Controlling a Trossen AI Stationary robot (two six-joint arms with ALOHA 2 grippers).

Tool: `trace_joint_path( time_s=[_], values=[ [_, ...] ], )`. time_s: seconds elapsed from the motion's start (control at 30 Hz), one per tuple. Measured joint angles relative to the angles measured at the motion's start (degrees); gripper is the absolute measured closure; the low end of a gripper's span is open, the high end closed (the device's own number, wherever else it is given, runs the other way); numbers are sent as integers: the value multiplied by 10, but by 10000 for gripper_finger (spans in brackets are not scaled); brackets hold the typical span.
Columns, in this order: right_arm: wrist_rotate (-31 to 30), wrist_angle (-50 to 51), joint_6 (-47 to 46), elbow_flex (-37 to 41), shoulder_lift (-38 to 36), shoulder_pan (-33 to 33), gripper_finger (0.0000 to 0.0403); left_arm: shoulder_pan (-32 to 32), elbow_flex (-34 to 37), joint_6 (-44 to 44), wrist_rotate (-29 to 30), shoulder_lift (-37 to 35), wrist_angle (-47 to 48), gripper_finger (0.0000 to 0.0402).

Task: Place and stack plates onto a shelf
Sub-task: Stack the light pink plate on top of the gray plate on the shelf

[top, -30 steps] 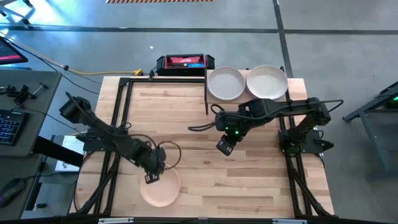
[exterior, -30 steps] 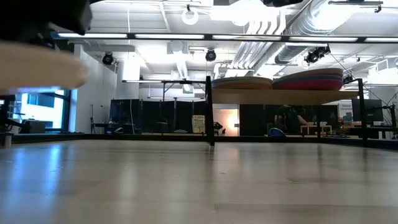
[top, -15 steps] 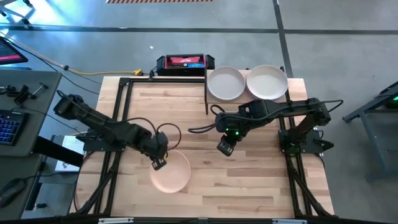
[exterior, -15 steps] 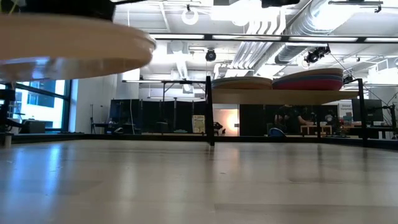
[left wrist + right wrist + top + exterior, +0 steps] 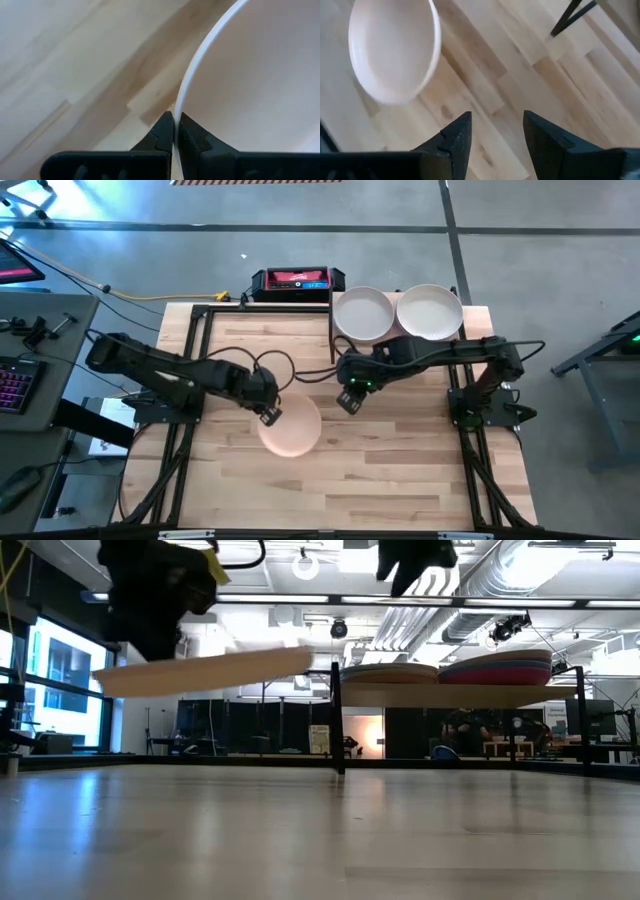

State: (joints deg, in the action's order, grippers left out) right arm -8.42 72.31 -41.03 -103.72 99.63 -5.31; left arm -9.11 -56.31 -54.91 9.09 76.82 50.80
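Peach-pink plate hangs mid-table, pinched at its rim by my left gripper, right gripper spread empty nearby; thin edge grip could slip during handover.

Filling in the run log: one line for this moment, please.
left tool: shut on peach-pink plate, held above table | right tool: open, empty | shelf: two stacks

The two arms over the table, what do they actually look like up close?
Both are slim, dark, jointed arms with black cables looping beside them. The right arm shows a small green light near its wrist. The left gripper and right gripper each end in two black, wedge-shaped fingers.
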Motion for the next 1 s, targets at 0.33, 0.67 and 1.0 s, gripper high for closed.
trace_joint_path(
  time_s=[0.33,0.67,1.0],
  values=[
    [1,-48,23,0,44,20,245,33,0,-5,12,0,-92,402],
    [8,-73,21,0,48,23,245,52,0,-5,22,0,-116,401],
    [12,-72,24,0,64,23,246,58,0,10,35,0,-135,401]
  ],
)
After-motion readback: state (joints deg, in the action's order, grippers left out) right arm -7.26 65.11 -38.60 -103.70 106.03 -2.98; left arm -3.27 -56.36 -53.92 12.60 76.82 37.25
